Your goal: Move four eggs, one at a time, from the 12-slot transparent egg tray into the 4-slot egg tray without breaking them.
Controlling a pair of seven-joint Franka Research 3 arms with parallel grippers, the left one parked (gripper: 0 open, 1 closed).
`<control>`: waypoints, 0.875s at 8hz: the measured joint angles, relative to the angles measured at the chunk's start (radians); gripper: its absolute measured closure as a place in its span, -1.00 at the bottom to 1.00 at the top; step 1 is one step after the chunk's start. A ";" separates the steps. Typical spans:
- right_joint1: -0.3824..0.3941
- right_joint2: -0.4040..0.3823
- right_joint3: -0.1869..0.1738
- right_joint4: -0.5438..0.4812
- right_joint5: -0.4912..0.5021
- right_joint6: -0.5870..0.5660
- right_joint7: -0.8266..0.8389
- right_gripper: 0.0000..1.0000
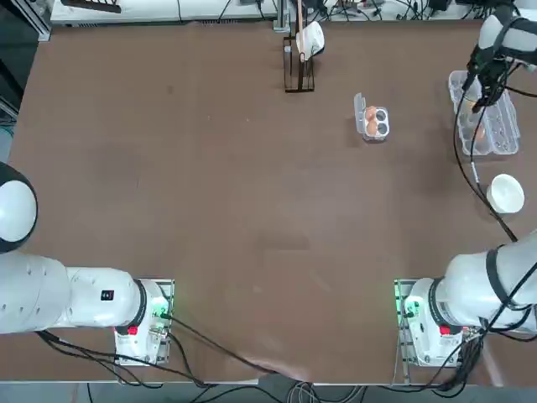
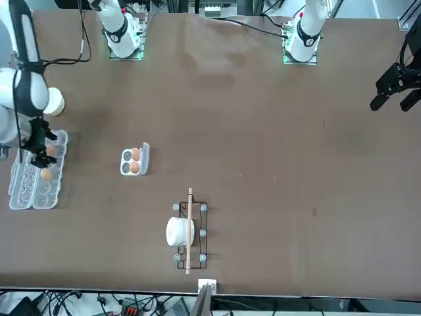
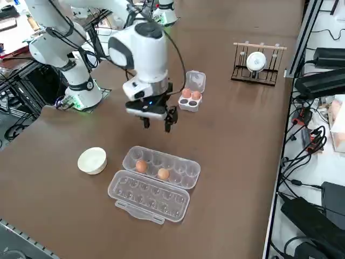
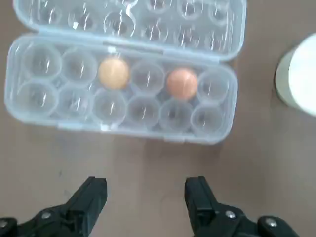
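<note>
The right gripper (image 4: 145, 197) hangs empty above bare table just beside the 12-slot transparent egg tray (image 4: 123, 91), its fingers spread wide. Two eggs (image 4: 113, 72) sit in that tray's cup row nearest the hinged lid, one empty cup between them. A white bowl (image 3: 92, 160) stands near the tray's end. Farther off, the 4-slot egg tray (image 3: 188, 101) already holds two eggs. A descent off-centre could crack a shell or drag the light carton.
</note>
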 joint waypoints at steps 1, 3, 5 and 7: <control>-0.047 0.005 0.000 -0.024 0.000 0.046 -0.058 -0.89; -0.100 0.024 0.000 -0.089 0.000 0.163 -0.109 -0.89; -0.118 0.053 0.000 -0.125 -0.011 0.236 -0.131 -0.89; -0.142 0.071 0.000 -0.128 -0.016 0.270 -0.167 -0.88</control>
